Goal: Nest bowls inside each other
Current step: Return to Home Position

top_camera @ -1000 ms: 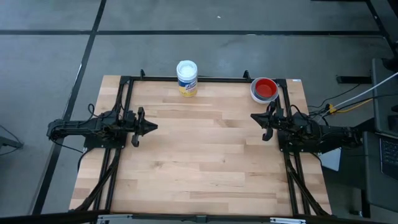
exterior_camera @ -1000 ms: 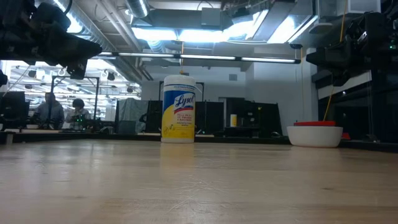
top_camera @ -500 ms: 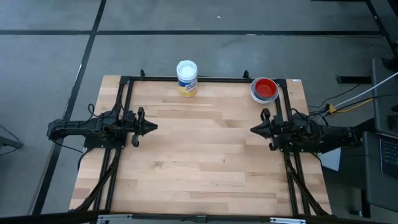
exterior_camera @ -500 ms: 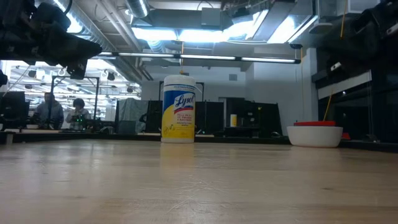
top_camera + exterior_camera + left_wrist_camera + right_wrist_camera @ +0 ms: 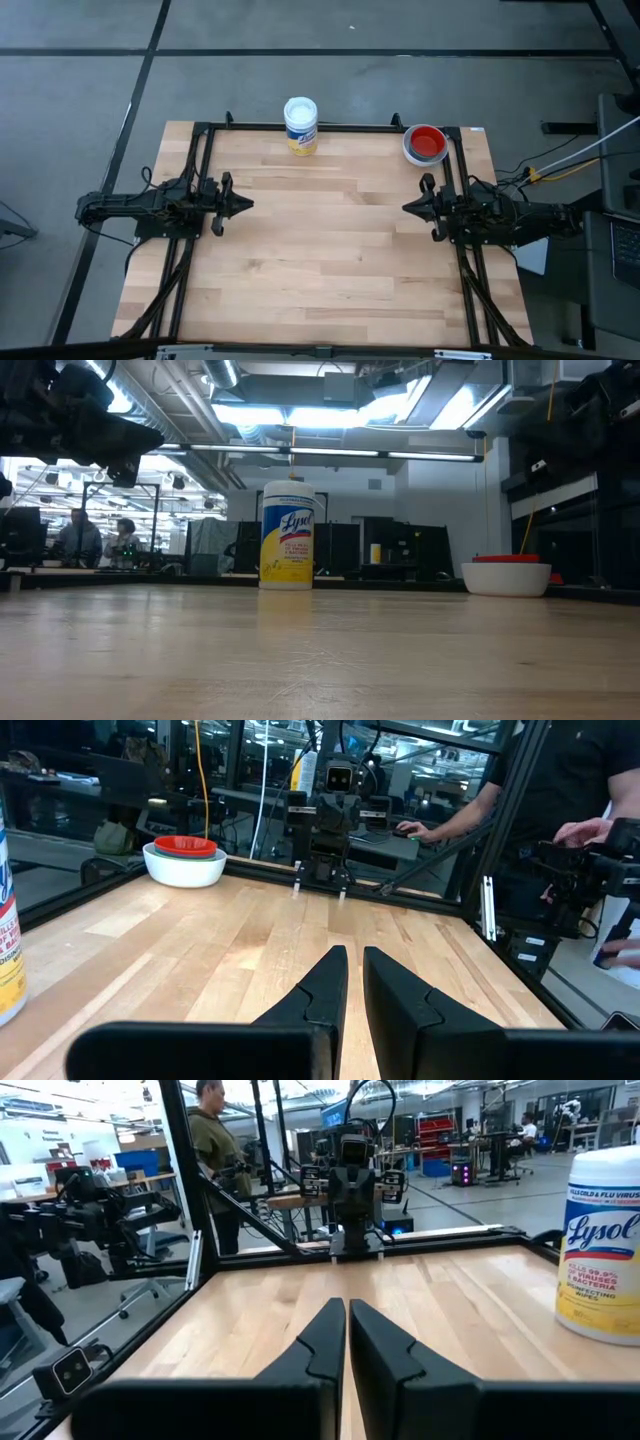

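The bowls stand nested in one stack (image 5: 424,144) at the table's far right corner. The white one is outermost with its base on the wood, and the red one is on top (image 5: 505,574). A green rim shows between them in the left wrist view (image 5: 184,860). My left gripper (image 5: 250,204) hovers at the table's left side, shut and pointing level toward the right (image 5: 353,956). My right gripper (image 5: 406,207) hovers at the right side, just on the near side of the stack. It is shut with nothing in it and points toward the left (image 5: 347,1306).
A tall white wipes container with a yellow label (image 5: 300,125) stands at the middle of the far edge (image 5: 287,535). Black frame rails (image 5: 200,250) run along the left, right and far sides. People show in the room beyond the table.
My right gripper has swung at the wrist toward the table's near edge, away from the bowl stack. It now points straight across toward the left arm. The stack has stayed put.
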